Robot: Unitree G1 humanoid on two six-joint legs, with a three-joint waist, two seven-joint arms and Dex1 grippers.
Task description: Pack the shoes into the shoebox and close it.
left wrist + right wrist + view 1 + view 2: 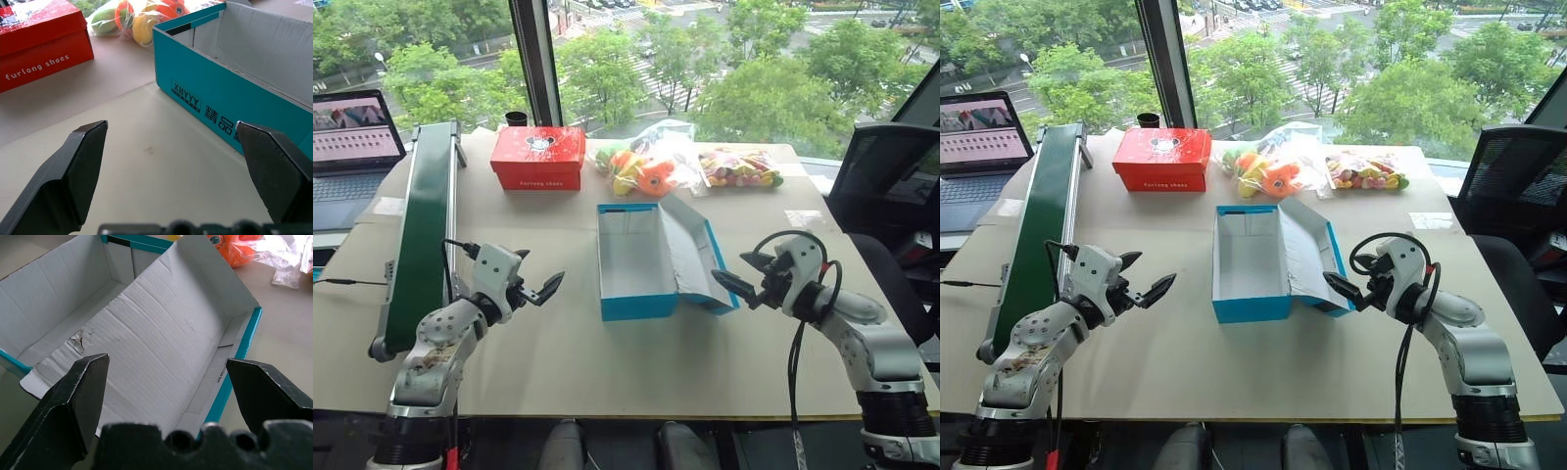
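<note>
From the head camera I see the shoebox (636,264) at the middle of the frame on the bench (607,362), its lid (695,250) thrown open to the right and its white inside bare. Behind it, toward the upper middle, sit a red box (538,157) and two clear bags of colourful toys (651,162). A green conveyor (426,230) runs down the left side, with a laptop (352,147) at the upper left. My left gripper (540,284) hangs at lower left, fingers spread and empty; my right gripper (736,279) hovers just beside the lid's edge, fingers apart.

In the left wrist view, the fingers (73,171) stand wide, framing the shoebox's lettered blue wall.

In the right wrist view, the spread fingers (78,396) point at the lid's white underside, holding nothing.
</note>
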